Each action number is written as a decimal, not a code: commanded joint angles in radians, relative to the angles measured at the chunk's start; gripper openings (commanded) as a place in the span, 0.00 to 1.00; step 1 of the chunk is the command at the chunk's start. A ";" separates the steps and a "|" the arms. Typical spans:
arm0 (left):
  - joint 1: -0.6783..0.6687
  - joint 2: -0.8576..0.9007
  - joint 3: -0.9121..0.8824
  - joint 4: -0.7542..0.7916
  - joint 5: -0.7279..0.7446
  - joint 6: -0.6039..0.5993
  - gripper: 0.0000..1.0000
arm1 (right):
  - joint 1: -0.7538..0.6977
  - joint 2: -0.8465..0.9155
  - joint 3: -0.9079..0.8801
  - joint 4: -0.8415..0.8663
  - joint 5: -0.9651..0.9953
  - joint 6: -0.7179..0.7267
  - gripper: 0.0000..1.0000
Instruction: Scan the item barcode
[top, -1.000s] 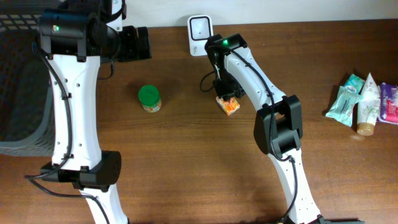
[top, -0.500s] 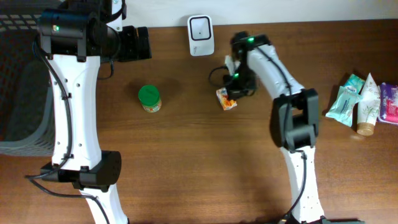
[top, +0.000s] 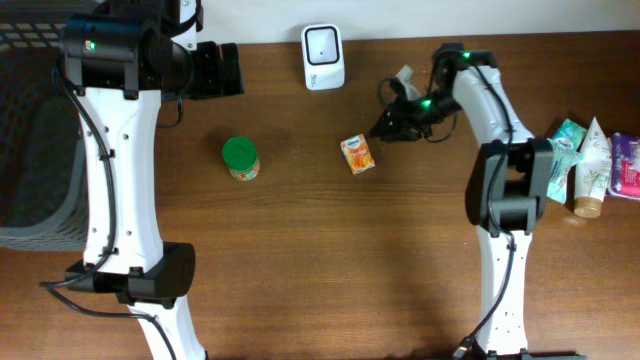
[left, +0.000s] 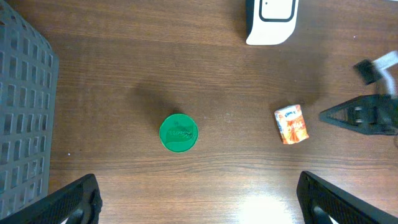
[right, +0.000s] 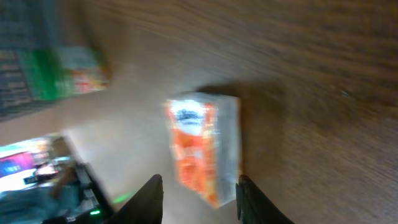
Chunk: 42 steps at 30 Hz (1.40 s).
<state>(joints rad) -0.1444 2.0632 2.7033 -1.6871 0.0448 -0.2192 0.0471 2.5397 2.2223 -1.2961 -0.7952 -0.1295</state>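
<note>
**Right end effector parted and empty, packet lies free**

The orange packet lies flat on the desk, just beyond the fingertips toward the robot's left. Its long axis runs roughly front to back. The left end effector, spread wide, is well apart, so the right is nearer.

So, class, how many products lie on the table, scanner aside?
5: green-lidded jar left of centre, orange carton mid-table, and teal packet, tube and purple packet at the right edge. Others may be hidden or off-frame.
</note>
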 joint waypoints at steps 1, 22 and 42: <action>-0.003 -0.014 0.011 -0.001 0.000 0.016 0.99 | 0.106 0.006 -0.009 0.039 0.425 0.153 0.43; -0.003 -0.014 0.011 -0.001 0.000 0.015 0.99 | 0.117 0.000 -0.101 0.121 0.042 0.123 0.04; -0.003 -0.014 0.011 -0.001 0.000 0.016 0.99 | -0.049 -0.010 0.024 0.267 -0.758 0.101 0.04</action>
<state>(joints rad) -0.1444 2.0632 2.7033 -1.6875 0.0448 -0.2192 0.0059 2.5431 2.1593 -1.0321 -1.5173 -0.0586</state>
